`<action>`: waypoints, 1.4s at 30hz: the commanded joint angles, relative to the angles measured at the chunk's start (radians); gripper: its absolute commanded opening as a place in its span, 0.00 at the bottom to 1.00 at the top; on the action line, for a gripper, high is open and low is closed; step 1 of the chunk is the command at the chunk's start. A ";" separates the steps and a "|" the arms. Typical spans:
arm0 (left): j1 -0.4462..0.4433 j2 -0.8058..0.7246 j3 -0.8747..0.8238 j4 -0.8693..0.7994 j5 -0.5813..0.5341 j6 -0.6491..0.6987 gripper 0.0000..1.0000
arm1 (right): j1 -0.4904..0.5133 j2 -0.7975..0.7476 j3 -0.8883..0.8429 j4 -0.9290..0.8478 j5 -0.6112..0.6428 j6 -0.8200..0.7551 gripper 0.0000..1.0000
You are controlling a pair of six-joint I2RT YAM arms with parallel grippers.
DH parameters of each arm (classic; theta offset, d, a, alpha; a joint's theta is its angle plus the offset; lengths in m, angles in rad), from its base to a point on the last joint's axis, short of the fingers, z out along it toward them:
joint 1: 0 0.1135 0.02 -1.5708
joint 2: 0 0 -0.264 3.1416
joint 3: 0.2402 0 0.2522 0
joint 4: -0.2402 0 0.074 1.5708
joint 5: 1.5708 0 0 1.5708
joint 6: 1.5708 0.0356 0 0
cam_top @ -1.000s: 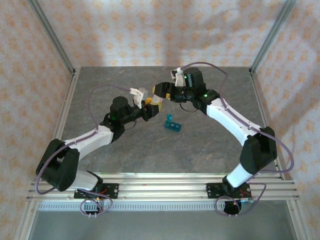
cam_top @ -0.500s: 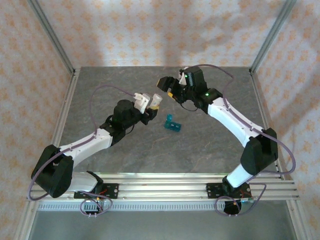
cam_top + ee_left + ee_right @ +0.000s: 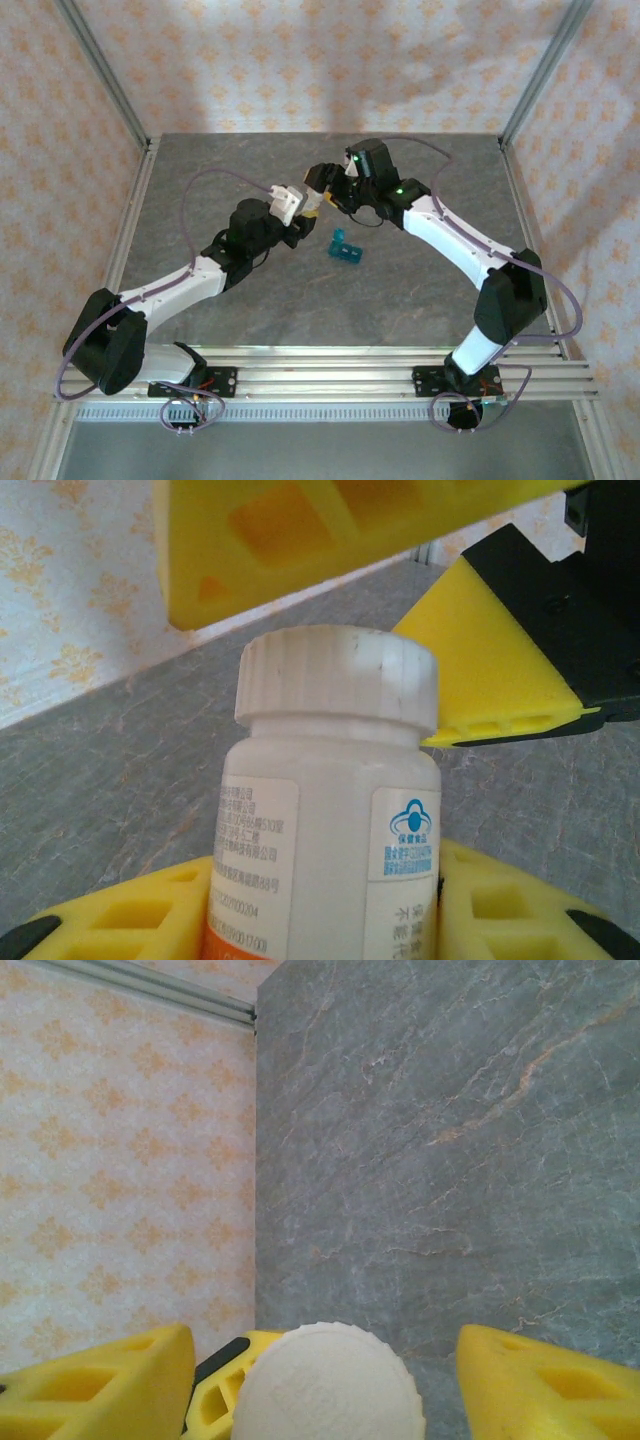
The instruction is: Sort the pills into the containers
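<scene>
My left gripper (image 3: 299, 207) is shut on a white pill bottle (image 3: 330, 810) with a printed label, held upright above the table by its lower body. Its ribbed white cap (image 3: 328, 1385) is on. My right gripper (image 3: 321, 186) stands over the cap, open: its yellow fingers (image 3: 110, 1385) sit on either side with a gap showing on each side. Those fingers also appear above and to the right of the cap (image 3: 338, 685) in the left wrist view. The teal container (image 3: 345, 246) lies on the table just right of and nearer than the bottle. The pills are out of view.
The grey marble table (image 3: 400, 300) is bounded by patterned walls and aluminium posts (image 3: 530, 80) at the back corners. The two arms meet at the table's middle back. A rail (image 3: 330, 370) runs along the near edge.
The right gripper has swung left and down until it straddles the bottle's cap, and its jaws have narrowed. The left arm turned the bottle slightly earlier and now holds still.
</scene>
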 commanded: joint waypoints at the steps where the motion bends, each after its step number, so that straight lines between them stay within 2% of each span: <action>1: -0.005 0.016 0.040 0.028 -0.015 0.007 0.00 | 0.009 0.000 0.012 0.013 0.012 0.002 0.62; 5: -0.004 0.025 0.042 0.037 -0.016 -0.003 0.00 | 0.010 -0.002 0.000 0.017 0.003 0.002 0.52; 13: -0.005 0.033 0.053 0.043 -0.020 -0.019 0.00 | 0.010 -0.014 -0.029 0.021 -0.001 -0.022 0.43; 17: -0.005 0.025 0.055 0.050 0.008 -0.038 0.00 | 0.007 -0.018 -0.029 0.016 0.002 -0.086 0.39; 20: 0.005 0.008 0.053 0.054 0.072 -0.068 0.00 | -0.015 -0.022 -0.034 0.036 -0.026 -0.171 0.36; 25: 0.047 -0.019 0.040 0.125 0.236 -0.189 0.00 | -0.094 -0.040 -0.124 0.235 -0.213 -0.269 0.36; 29: 0.080 -0.017 0.010 0.267 0.378 -0.337 0.00 | -0.138 -0.049 -0.189 0.375 -0.348 -0.267 0.37; 32: 0.084 -0.011 0.010 0.289 0.397 -0.366 0.00 | -0.141 -0.056 -0.187 0.381 -0.370 -0.262 0.37; 34: 0.084 -0.004 0.016 0.263 0.381 -0.348 0.00 | -0.140 -0.064 -0.179 0.369 -0.361 -0.255 0.41; 38: 0.083 -0.002 0.035 0.154 0.319 -0.261 0.00 | -0.141 -0.115 -0.162 0.291 -0.269 -0.247 0.72; 40: 0.083 -0.004 0.038 0.111 0.272 -0.211 0.00 | -0.140 -0.136 -0.145 0.239 -0.224 -0.243 0.79; 42: 0.082 -0.006 0.039 0.078 0.230 -0.168 0.00 | -0.141 -0.144 -0.115 0.168 -0.180 -0.233 0.80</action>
